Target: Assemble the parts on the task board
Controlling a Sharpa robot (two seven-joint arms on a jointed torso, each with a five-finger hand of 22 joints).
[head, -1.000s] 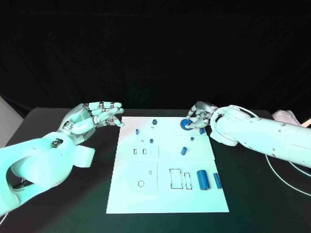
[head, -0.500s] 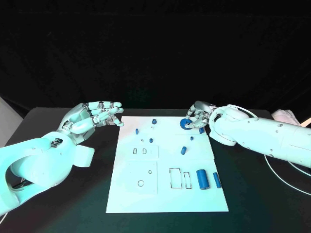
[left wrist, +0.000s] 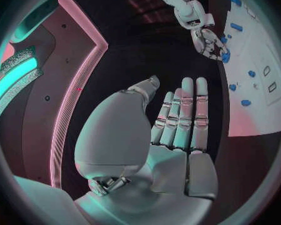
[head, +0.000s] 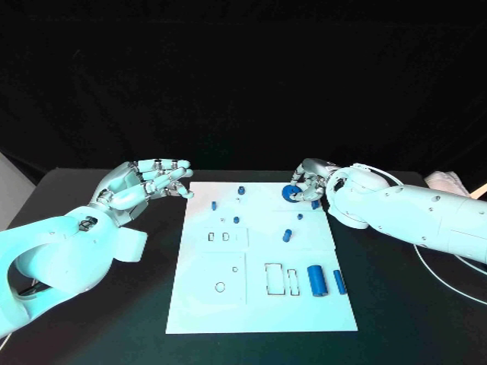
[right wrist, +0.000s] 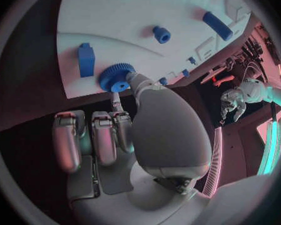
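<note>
The white task board (head: 205,304) lies in the middle of the black table. My right hand (head: 313,181) is over the board's far right corner and pinches a blue gear (head: 292,193) between thumb and a finger; the other fingers are curled back. In the right wrist view the gear (right wrist: 115,78) sits at the board's edge beside a blue block (right wrist: 86,60). My left hand (head: 151,182) hovers off the board's far left corner, fingers extended, holding nothing; its palm (left wrist: 175,130) is bare. The left wrist view also shows the right hand (left wrist: 209,41) with the gear (left wrist: 225,56).
Several small blue parts stand on the board's far half, among them a peg (head: 215,204) and a short piece (head: 288,235). Two blue cylinders (head: 317,280) lie near the right edge beside rectangular slots (head: 275,278). Black table surrounds the board.
</note>
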